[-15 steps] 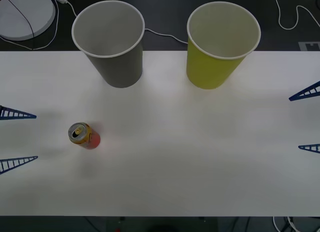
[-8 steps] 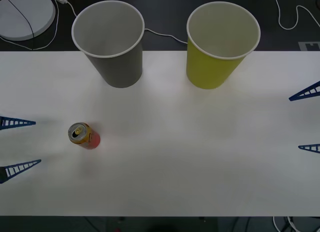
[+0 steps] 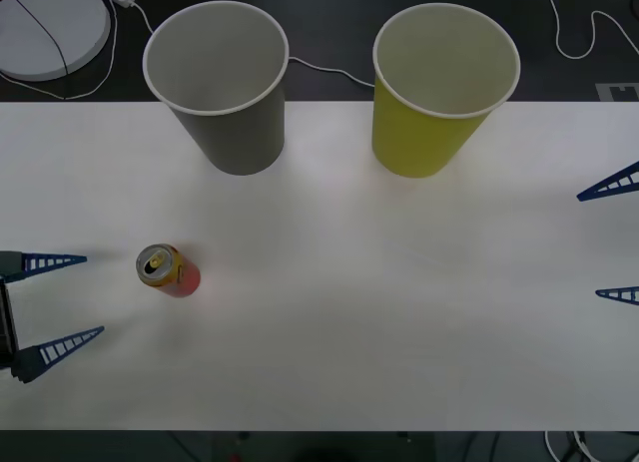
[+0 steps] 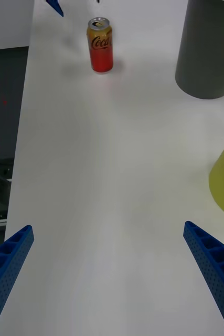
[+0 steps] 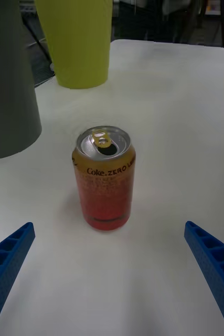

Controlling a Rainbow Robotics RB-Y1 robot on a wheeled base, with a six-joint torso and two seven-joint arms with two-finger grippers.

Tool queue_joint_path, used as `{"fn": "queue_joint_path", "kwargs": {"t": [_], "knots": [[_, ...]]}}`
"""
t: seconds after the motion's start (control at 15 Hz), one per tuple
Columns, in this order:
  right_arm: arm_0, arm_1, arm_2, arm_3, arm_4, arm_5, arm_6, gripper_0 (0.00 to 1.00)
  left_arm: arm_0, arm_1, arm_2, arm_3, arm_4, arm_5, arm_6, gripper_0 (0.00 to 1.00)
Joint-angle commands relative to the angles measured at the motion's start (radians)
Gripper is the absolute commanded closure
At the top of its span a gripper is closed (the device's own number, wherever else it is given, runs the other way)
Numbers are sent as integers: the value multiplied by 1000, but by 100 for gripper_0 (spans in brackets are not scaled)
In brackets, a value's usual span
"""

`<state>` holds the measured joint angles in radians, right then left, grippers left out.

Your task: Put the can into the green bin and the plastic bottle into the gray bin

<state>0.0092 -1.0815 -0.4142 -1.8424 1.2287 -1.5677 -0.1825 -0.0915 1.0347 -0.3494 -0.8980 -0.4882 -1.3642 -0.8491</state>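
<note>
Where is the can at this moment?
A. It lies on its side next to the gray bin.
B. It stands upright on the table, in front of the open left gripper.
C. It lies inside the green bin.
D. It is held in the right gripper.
B. The can stands upright on the table, untouched, with the open left gripper just beside it and facing it; both bins stand apart at the far edge.

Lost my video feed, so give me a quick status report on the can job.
Left gripper open, beside the can, not touching. Right gripper open, parked at table's right edge. Can upright, green bin ahead. Path clear.
</note>
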Motion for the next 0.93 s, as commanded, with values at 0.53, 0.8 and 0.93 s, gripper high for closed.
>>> {"fn": "queue_joint_path", "kwargs": {"t": [0.53, 0.8, 0.93], "knots": [[0, 0, 0, 0, 0, 0, 0, 0, -13, -128, -5, 11, 8, 113, -4, 0], [0, 0, 0, 0, 0, 0, 0, 0, -17, -189, -5, 11, 7, 162, -8, 0], [0, 0, 0, 0, 0, 0, 0, 0, -27, -206, -5, 11, 7, 175, -8, 0]]}}
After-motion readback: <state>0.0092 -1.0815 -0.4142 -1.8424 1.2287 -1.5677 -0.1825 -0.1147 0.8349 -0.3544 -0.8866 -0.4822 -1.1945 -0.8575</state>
